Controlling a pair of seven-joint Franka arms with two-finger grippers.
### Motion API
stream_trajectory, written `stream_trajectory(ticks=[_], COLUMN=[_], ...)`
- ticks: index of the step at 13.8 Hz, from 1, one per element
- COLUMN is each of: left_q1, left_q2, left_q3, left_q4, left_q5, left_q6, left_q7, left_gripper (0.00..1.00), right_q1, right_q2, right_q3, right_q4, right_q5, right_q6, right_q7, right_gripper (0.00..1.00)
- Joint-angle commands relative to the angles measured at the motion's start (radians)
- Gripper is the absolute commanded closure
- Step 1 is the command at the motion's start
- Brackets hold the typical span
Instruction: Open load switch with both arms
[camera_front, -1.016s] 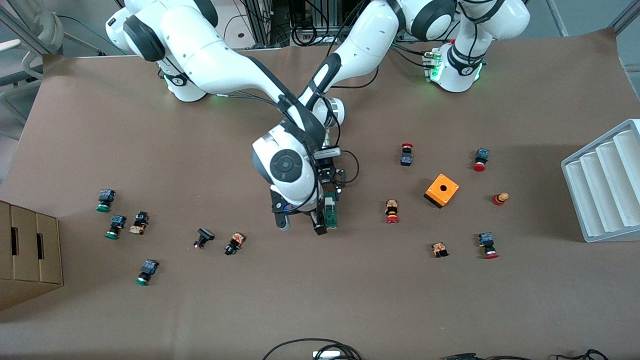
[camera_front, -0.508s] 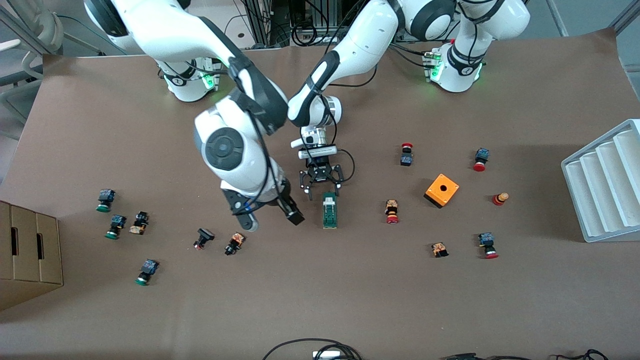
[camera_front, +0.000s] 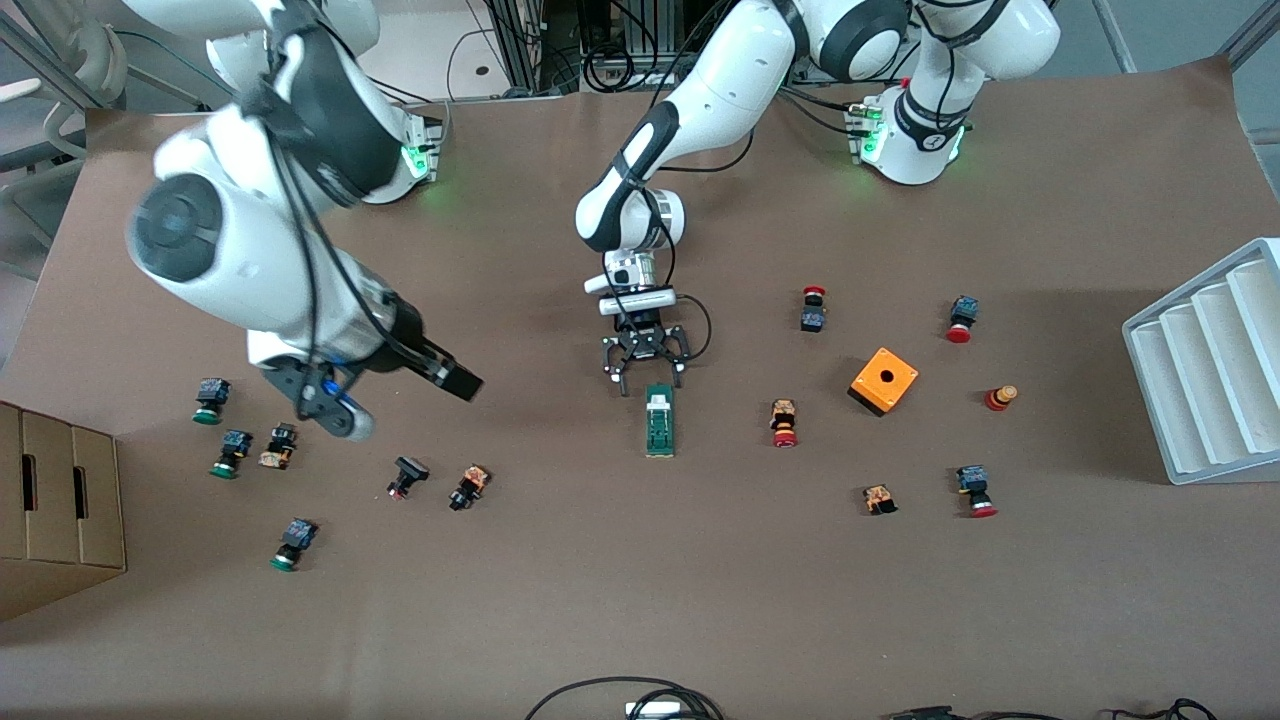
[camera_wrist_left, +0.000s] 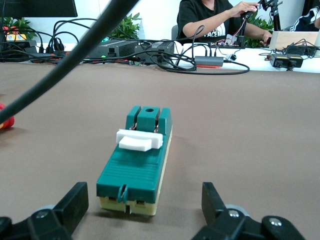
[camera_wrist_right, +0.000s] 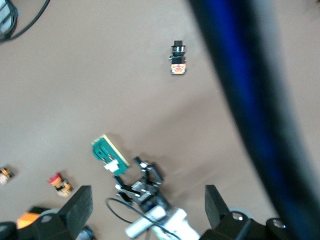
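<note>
Load switch (camera_front: 658, 421) lies flat on the counter (camera_front: 640, 600), white tab up, just ahead of the left gripper (camera_front: 645, 372), jaws spread, touching nothing. Right gripper (camera_front: 405, 385) hangs well aside, jaws spread. Judgement: both are releasing; retreat straight, without nudging the switch.

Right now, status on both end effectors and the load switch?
Left end effector open, low beside load switch. Right end effector open, raised, empty. Switch flat on table, unheld. Nothing blocking.
</note>
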Motion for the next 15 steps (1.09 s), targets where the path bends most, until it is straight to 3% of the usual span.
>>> stream_trajectory(ticks=[1,4,15], left_q1=[-0.001,-0.001,-0.011], left_q2=[-0.022,-0.039,-0.16], left_q3=[-0.005,-0.005,-0.005], left_q4=[-0.023,-0.023,-0.055], left_q5=[-0.01,-0.023,-0.083], left_q6=[-0.013,-0.013,-0.012], left_q7=[-0.011,-0.01,0.001], left_gripper=[0.0,0.0,0.0], right_q1=[-0.048,-0.104,-0.261], right_q2=[-0.147,-0.228,-0.318], right_q3=[0.006,0.007,0.009], right_q4=[-0.141,-0.199,-0.247], right_q5=[-0.02,-0.072,-0.175], right_q6=[-0.036,-0.062,-0.078], right_q7=[-0.187,-0.388,-0.863], right_gripper=[0.0,0.0,0.0])
